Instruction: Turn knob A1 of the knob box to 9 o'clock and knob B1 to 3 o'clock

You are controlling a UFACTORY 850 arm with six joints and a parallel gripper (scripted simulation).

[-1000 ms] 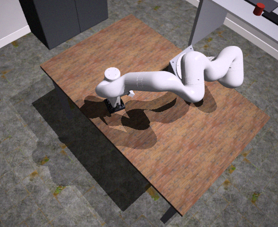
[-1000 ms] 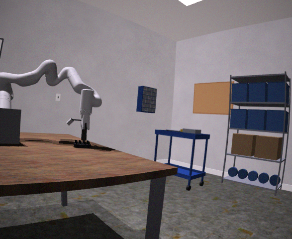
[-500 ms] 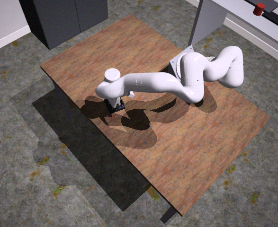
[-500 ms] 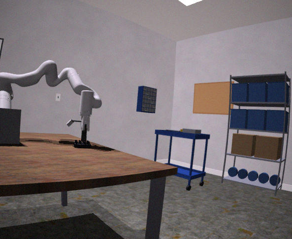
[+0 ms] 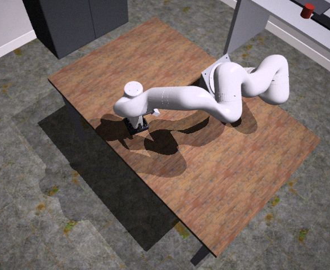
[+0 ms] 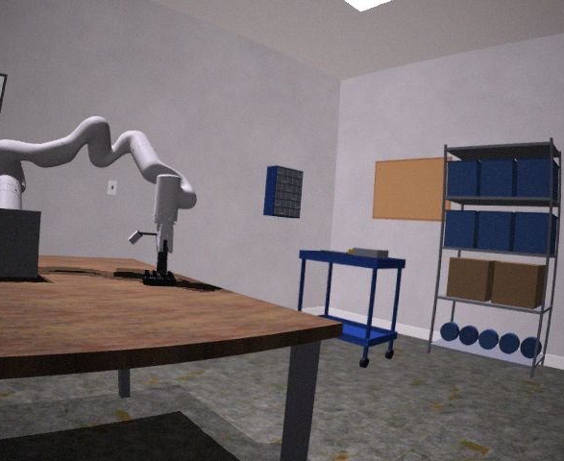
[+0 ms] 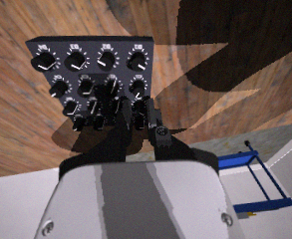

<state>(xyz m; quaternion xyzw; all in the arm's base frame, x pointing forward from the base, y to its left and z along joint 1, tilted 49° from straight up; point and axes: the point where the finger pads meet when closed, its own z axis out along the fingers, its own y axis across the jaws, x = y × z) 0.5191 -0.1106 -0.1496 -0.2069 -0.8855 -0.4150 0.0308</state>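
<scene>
The black knob box (image 5: 127,125) (image 6: 159,281) (image 7: 91,40) stands on the table near its far edge. In the wrist view row D is at the top, row A lowest, column 1 at the right, and the names are upside down. My gripper (image 6: 161,271) (image 7: 139,108) points down at the box, fingers parted by a narrow gap. The gap is over column 1: knob B1 (image 7: 140,107) shows between the fingertips and knob A1 (image 7: 140,121) lower, between the fingers. Contact cannot be told. Fingers and shadow hide much of both; their white lines are not clearly readable.
Knobs B2 (image 7: 117,106) and C1 (image 7: 138,89) are close to the fingers. The wooden table (image 5: 217,162) (image 6: 123,317) carries the arm's base. A blue cart (image 6: 316,256) (image 7: 257,205) stands beyond the table.
</scene>
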